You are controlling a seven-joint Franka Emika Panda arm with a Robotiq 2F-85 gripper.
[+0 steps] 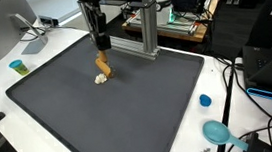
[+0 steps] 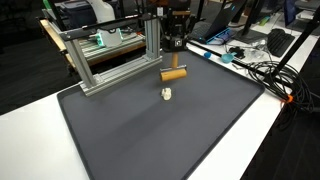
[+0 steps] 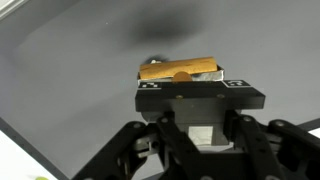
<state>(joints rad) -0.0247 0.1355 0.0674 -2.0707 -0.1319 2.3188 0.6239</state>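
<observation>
The brown roller (image 3: 180, 70) is clamped crosswise in your end effector (image 1: 101, 53), held clear of the dark mat (image 1: 129, 107) and just above a small white piece (image 2: 167, 95). You look to be mid-carry, with the roller not yet set down. Any descent calls for a slow, straight line, minding that white piece. An aluminium frame (image 2: 110, 55) stands behind on the desk (image 2: 30, 112). No writing is legible.

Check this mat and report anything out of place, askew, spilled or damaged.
Nothing looks spilled or damaged. The one stray item is a small white piece lying alone on the dark mat, close by the orange-brown roller that the end effector grips. It is too small to identify.
</observation>
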